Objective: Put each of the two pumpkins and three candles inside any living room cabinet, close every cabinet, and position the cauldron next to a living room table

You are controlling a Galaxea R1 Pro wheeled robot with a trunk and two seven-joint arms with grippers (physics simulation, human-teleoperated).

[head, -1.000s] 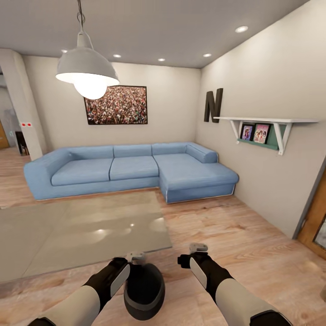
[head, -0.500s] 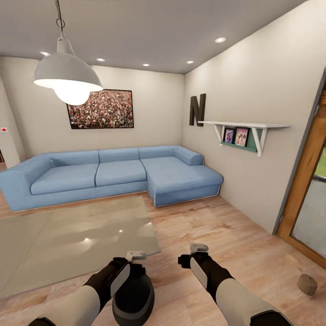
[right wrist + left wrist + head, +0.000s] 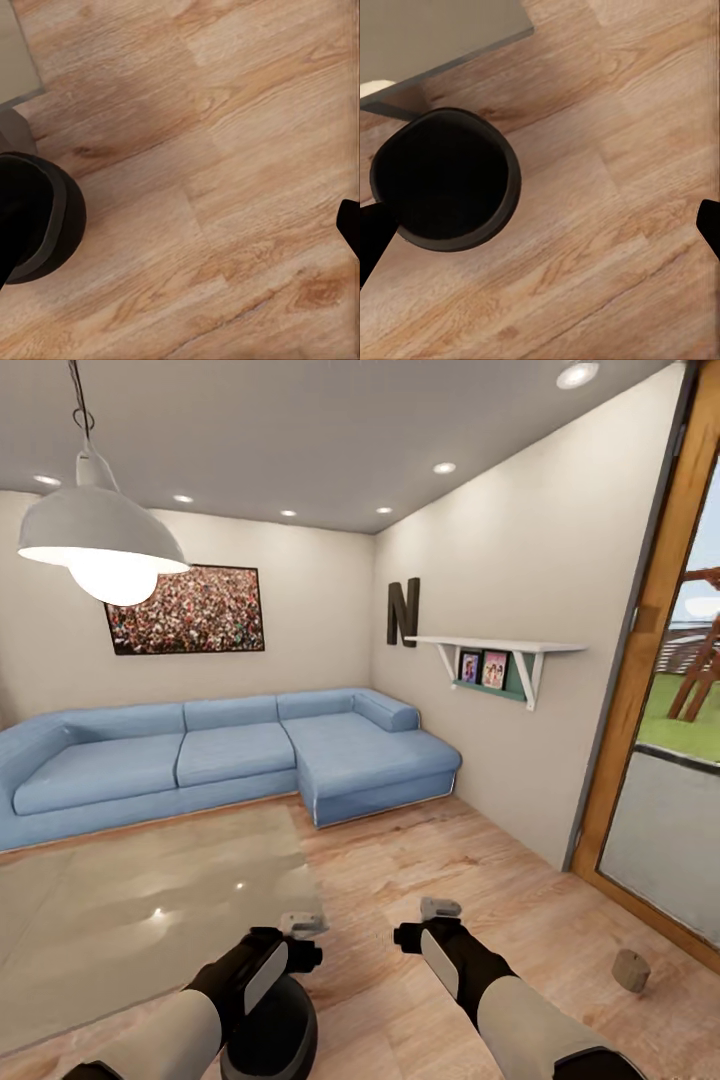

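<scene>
Camera has swung right — both claws, left (image 3: pixel 300 926) and right (image 3: pixel 438 908), hang spread, empty, above the floor

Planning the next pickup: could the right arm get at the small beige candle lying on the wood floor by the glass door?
Probably not from here: the candle lies well beyond the right gripper, though bare floor leaves the way open.

The cauldron (image 3: pixel 268 1032) sits on the floor (image 3: pixel 400 880) just beside the table (image 3: pixel 120 900) corner (a candle (image 3: pixel 631 969) lies far right).
</scene>
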